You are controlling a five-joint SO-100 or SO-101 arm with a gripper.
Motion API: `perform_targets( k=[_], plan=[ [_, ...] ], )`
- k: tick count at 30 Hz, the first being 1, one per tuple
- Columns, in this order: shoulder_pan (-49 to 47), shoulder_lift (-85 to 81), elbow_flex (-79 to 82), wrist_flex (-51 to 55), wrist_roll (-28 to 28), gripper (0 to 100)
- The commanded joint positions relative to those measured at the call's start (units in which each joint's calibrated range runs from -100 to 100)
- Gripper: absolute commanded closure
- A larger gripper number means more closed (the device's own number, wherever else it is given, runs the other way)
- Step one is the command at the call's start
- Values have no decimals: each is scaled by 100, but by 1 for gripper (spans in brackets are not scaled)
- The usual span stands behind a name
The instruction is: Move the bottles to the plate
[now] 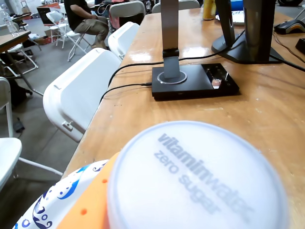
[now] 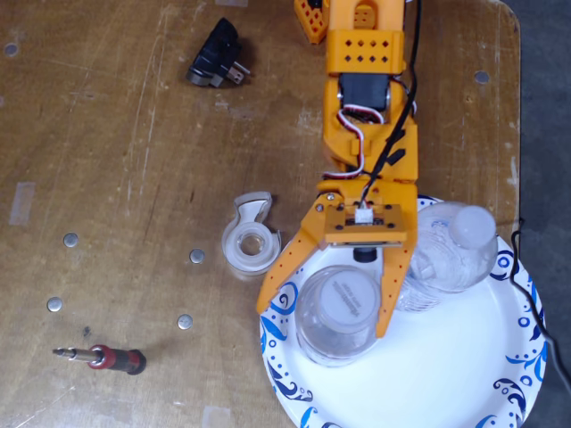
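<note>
Vitaminwater bottle (image 2: pixel 336 314) stands upright on the plate (image 2: pixel 446 374), at its left rim, between the spread fingers of the gripper (image 2: pixel 323 321), which look slack around it, probably releasing. Second bottle (image 2: pixel 451 254) stands just beside.

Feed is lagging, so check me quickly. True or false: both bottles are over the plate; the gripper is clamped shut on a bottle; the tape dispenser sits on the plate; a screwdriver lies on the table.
1. Both bottles stand on the plate: true.
2. The gripper is clamped shut: false; its fingers are spread around the near bottle.
3. The tape dispenser sits on the plate: false; it lies on the table beside it.
4. A screwdriver lies on the table: true.
</note>
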Motion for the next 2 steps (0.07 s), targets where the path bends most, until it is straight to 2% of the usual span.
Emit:
perform_targets(
  k=[1, 2],
  plan=[
    [-55, -463, 77, 44, -31, 61],
    [-55, -581, 113, 114, -31, 62]
  ],
)
